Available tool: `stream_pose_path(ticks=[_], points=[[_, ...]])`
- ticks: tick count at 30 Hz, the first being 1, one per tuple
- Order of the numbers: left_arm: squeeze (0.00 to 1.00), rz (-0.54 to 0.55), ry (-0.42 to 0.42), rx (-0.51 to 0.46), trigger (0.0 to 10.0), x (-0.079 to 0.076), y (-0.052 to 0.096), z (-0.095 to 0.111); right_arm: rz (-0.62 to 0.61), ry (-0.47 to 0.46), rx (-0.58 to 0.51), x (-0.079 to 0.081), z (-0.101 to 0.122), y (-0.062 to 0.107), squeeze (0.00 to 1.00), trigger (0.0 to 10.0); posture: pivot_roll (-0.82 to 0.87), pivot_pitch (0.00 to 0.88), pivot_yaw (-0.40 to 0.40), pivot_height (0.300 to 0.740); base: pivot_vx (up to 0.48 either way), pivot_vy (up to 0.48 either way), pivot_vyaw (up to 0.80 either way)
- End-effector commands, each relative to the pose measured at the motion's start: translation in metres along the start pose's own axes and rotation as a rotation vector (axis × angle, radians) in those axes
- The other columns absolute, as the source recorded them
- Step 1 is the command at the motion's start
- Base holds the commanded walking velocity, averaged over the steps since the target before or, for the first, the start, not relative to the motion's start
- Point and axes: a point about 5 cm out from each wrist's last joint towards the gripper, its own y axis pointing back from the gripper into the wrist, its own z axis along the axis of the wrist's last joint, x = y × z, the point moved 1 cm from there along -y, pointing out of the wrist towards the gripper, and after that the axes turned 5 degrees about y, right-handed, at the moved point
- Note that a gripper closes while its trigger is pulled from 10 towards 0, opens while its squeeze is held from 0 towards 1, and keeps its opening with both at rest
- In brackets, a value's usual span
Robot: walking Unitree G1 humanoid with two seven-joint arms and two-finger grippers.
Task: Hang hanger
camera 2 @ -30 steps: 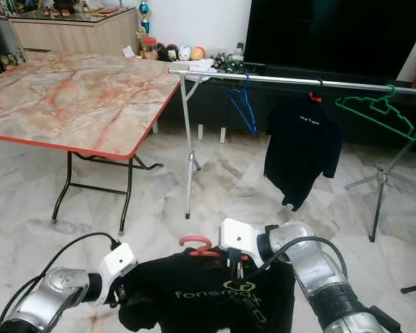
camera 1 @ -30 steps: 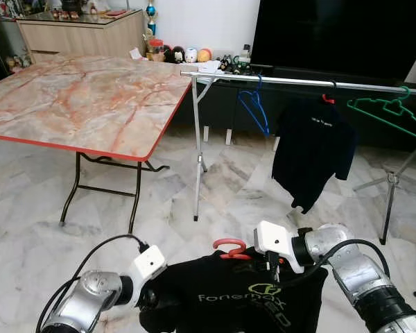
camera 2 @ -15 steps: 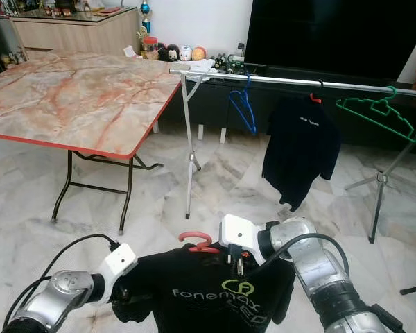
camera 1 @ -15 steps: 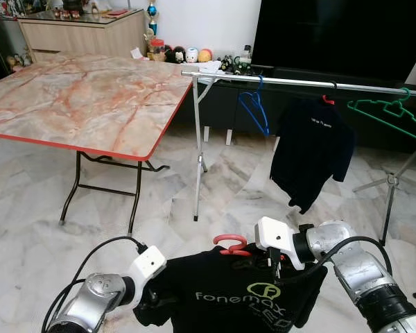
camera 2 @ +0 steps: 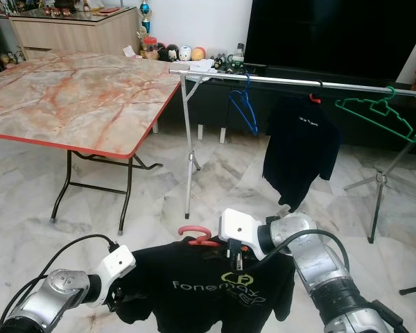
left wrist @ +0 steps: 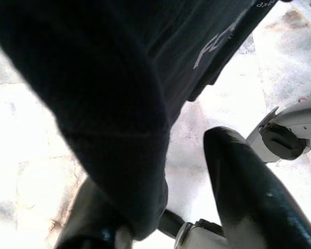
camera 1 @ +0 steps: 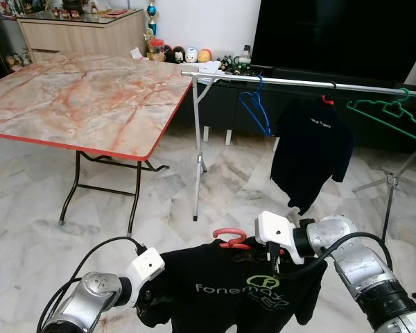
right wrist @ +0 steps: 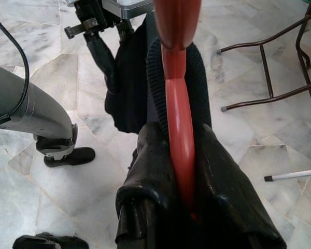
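Between the closed fingers of the right gripper sits the red hanger with its black T-shirt, whose sleeve the left gripper pinches, and it has yet to be carried to the clothes rail far ahead, hook over it.

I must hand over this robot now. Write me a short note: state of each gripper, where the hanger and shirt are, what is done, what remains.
Right gripper: shut on the red hanger, near its neck.
Left gripper: at the shoulder of the black printed shirt; the fabric hides its grip.
The shirt is on the red hanger, held low in front of the robot, over the marble floor.
The rail ahead already carries a blue hanger, a dark shirt and a green hanger.
Done: shirt on hanger, lifted.
Left: walk up, raise it, hook it on a free part of the rail.
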Motion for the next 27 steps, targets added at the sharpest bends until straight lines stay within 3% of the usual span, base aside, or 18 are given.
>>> stream_pose_path(ticks=[1,9,16,27], points=[[0.0,-0.004,-0.019,0.006,0.0,0.0,0.0,0.0,-0.044,0.034,-0.03,-0.009,0.01,0.008,0.0,10.0,0.09,0.0,-0.038,0.74,0.0,0.0,0.0],[0.0,0.068,-0.019,-0.047,0.0,0.007,-0.002,0.009,-0.046,0.035,-0.038,-0.009,0.012,0.007,0.0,10.0,0.09,0.0,-0.037,0.74,0.0,0.0,0.0],[0.0,0.042,-0.006,-0.065,0.0,0.001,-0.004,0.009,-0.082,0.023,-0.043,-0.01,0.01,0.006,0.0,10.0,0.09,0.0,-0.038,0.74,0.0,0.0,0.0],[0.0,0.082,-0.005,-0.096,0.0,0.007,-0.003,0.011,-0.096,0.019,-0.028,-0.01,0.006,0.007,0.0,10.0,0.09,0.0,-0.038,0.74,0.0,0.0,0.0]])
